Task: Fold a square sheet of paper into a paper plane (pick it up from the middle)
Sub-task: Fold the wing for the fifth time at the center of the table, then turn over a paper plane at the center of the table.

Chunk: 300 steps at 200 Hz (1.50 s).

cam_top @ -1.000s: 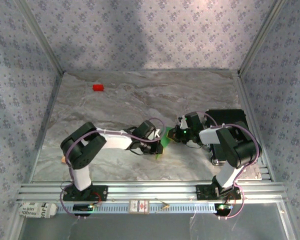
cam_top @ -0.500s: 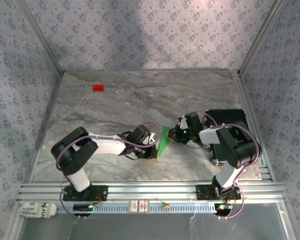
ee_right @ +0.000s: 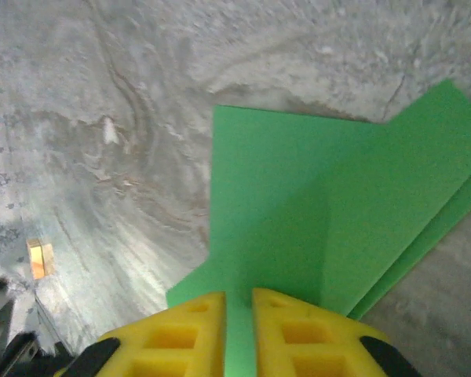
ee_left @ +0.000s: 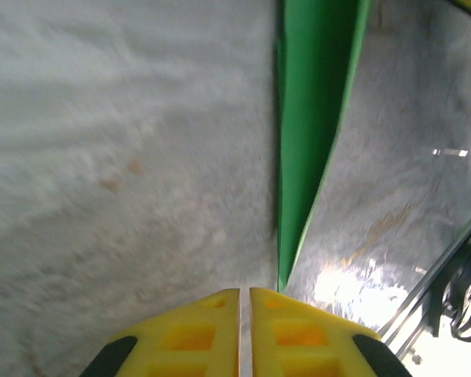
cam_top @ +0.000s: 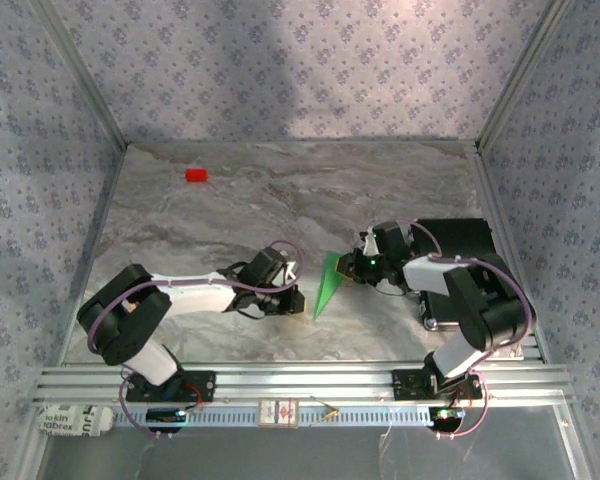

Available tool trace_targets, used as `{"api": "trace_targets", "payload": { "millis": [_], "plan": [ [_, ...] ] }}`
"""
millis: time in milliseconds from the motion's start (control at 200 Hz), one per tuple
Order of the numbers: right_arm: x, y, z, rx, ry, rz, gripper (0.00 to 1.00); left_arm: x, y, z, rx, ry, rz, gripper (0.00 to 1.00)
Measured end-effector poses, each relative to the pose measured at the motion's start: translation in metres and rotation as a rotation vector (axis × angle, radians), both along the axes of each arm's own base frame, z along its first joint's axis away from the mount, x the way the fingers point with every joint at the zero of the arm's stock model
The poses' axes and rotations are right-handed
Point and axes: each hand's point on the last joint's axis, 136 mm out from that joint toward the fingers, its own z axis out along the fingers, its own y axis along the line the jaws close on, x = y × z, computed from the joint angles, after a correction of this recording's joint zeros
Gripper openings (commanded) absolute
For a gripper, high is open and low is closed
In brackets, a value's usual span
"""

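Note:
The bright green sheet of paper (cam_top: 329, 283) is folded into a long pointed triangle and stands partly off the table, its tip toward the near edge. My right gripper (cam_top: 351, 268) is slightly open and opening at its upper right corner; in the right wrist view the layered green paper (ee_right: 298, 204) runs between the yellow fingers of the right gripper (ee_right: 238, 302). My left gripper (cam_top: 296, 301) sits low on the table just left of the paper's tip. In the left wrist view the left gripper (ee_left: 245, 294) is shut with nothing between its fingers, and the paper (ee_left: 314, 118) tapers to a point beside the right finger.
A small red block (cam_top: 196, 175) lies at the far left of the marble table. A black box (cam_top: 462, 238) stands behind the right arm. Metal rails (cam_top: 300, 380) run along the near edge, and patterned walls close in the sides.
The left arm has stretched out low and its gripper has slid left, off the paper. The paper now shows as a longer, fuller triangle. The right gripper has barely moved.

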Motion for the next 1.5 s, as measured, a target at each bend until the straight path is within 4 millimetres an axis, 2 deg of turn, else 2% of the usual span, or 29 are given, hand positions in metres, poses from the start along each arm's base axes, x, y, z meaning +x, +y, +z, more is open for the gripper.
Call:
{"api": "trace_targets", "payload": {
  "millis": [80, 170, 400, 939, 1499],
  "plan": [
    [0.001, -0.003, 0.016, -0.001, -0.048, -0.007, 0.22, 0.014, 0.001, 0.002, -0.018, 0.007, 0.037, 0.18],
    [-0.004, -0.006, 0.021, -0.007, -0.062, -0.013, 0.23, 0.028, -0.006, 0.004, -0.034, 0.009, 0.048, 0.22],
    [-0.029, -0.016, 0.001, -0.045, 0.010, -0.017, 0.25, 0.043, -0.030, 0.004, -0.068, 0.025, 0.020, 0.26],
    [-0.051, -0.002, -0.008, -0.049, 0.044, 0.036, 0.23, 0.043, -0.039, -0.011, -0.055, 0.077, -0.012, 0.25],
    [-0.060, 0.008, -0.020, -0.046, 0.078, 0.080, 0.17, 0.044, -0.049, -0.012, -0.071, 0.101, -0.042, 0.21]
  ]
}}
